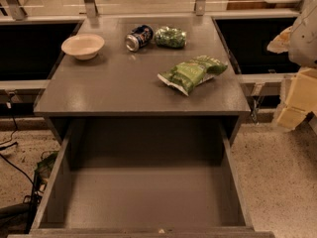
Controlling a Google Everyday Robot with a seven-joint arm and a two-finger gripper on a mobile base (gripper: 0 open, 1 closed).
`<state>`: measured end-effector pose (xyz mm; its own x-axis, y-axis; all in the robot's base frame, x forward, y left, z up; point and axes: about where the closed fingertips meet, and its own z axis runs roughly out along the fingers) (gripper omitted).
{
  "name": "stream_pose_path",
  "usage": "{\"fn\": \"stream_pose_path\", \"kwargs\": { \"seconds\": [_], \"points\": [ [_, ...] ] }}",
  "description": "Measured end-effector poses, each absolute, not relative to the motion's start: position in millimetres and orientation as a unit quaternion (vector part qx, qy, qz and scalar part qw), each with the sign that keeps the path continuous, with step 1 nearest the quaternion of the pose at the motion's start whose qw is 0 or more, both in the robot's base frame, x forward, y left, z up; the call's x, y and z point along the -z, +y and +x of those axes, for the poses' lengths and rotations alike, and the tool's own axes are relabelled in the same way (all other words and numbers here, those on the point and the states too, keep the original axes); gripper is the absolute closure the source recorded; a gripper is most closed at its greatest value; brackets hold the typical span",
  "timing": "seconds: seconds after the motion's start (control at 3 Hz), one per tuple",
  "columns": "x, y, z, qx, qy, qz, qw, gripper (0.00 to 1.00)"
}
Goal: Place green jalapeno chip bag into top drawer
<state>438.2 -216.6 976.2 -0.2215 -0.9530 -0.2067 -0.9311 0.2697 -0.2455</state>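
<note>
The robot's pale, blocky hand (pixel 291 112) sits at the far right edge of the view, off the side of the flat grey cabinet surface (pixel 119 86) and higher than its top, over the speckled floor (pixel 280 182). Only part of it shows, and I cannot tell whether it is spread or pressed together. It touches none of the things on the surface and stands well apart from the bag.

The flat, elongated light-green foil chip bag (pixel 192 73) lies on the right half of the surface, near the front right corner. It is slanted, with one white-edged end pointing toward the front and the other toward the right edge. Nothing rests on it or against it.

Toward the back of the surface, a blue soda can (pixel 138 37) lies on its side. A small, rounded dark-green shiny bag (pixel 171 37) sits just beside the can on its right. A round white bowl (pixel 82 46) stands upright at the back left, apart from the can.

Below the surface, the wide, shallow grey metal drawer (pixel 148 202) is pulled out toward the camera, showing its flat bottom and low side walls. The chip bag is on the surface above it, not in the drawer.
</note>
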Motion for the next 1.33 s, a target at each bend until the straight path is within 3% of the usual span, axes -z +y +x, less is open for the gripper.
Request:
{"fn": "stream_pose_path", "kwargs": {
  "seconds": [1.33],
  "points": [
    [-964.7, -199.9, 479.6, -0.008, 0.746, -0.639, 0.185, 0.00]
  ]
}}
